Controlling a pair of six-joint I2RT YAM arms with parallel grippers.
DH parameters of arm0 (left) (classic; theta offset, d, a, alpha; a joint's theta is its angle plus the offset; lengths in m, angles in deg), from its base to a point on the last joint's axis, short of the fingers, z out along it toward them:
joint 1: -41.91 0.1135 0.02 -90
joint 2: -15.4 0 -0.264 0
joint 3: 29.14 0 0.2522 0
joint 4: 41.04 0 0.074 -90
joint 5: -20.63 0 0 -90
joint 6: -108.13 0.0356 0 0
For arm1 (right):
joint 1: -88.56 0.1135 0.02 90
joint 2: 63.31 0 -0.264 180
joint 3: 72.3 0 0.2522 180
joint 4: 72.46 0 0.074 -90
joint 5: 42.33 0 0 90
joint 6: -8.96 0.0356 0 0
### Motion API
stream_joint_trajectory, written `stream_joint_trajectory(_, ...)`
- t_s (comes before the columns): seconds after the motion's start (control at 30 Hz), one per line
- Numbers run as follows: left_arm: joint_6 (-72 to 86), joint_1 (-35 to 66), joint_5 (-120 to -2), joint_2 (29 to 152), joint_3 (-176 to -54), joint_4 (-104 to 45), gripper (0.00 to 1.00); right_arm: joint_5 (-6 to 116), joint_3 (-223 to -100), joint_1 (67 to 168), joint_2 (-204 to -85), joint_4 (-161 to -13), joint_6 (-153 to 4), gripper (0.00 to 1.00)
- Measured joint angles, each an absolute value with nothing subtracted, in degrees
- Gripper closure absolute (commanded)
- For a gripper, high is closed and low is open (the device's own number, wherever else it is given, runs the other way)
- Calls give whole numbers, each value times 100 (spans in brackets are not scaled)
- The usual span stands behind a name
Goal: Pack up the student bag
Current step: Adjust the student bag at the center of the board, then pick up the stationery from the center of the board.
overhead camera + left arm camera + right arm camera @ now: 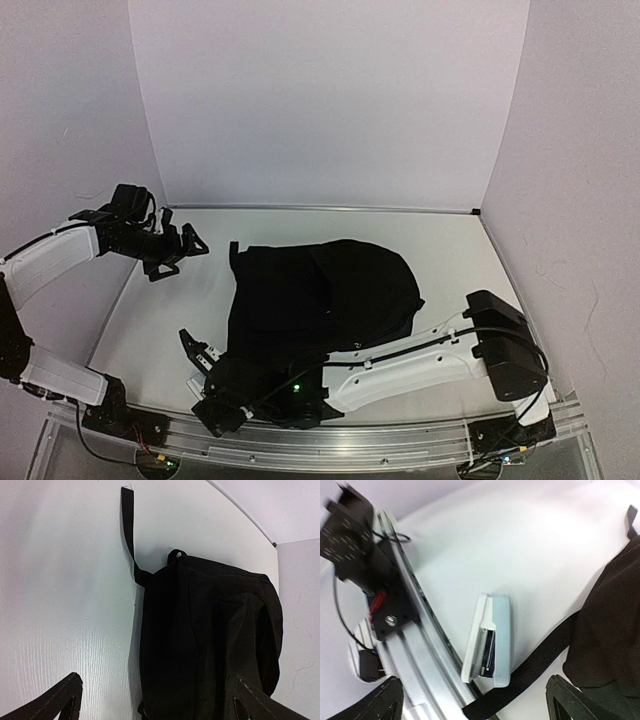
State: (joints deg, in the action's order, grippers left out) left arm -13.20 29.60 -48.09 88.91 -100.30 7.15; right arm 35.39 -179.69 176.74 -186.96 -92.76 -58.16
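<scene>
Right hand (197,362) hangs low, spread open, beside the student bag (320,290).

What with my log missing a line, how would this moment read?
bag: flat on table | left tool: open, empty | right tool: open over stapler

The student bag (320,295) lies in the middle of the table (450,245). One strap (128,525) stretches from its far left corner flat on the table, toward the back wall. The left gripper (185,252) hangs left of the bag, nearer the back. The right arm (420,365) reaches across before the bag, and the right gripper (198,378) is at the bag's near left corner. Under it a small flat device (492,640) lies on the table, between the front rail (425,650) and the bag, with another strap (535,672) touching its end.
</scene>
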Motion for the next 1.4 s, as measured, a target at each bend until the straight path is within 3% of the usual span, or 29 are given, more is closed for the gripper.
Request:
stream_joint_trajectory(0.47,-1504,2960,-4697,8582,-9666,653,0,3521,-19462,17608,-20058,-10122,-6106,4)
stream_joint_trajectory(0.77,-1519,2960,-4694,8529,-9666,609,0,3364,-19868,17598,-20503,-10440,-6165,42)
stream_joint_trajectory(1.07,-1513,2960,-4705,8527,-9666,611,0,3341,-19931,17598,-20526,-10467,-6206,72)
stream_joint_trajectory(1.4,-1454,2960,-5000,8441,-9725,770,0,3396,-19267,17598,-19961,-10341,-6283,80)
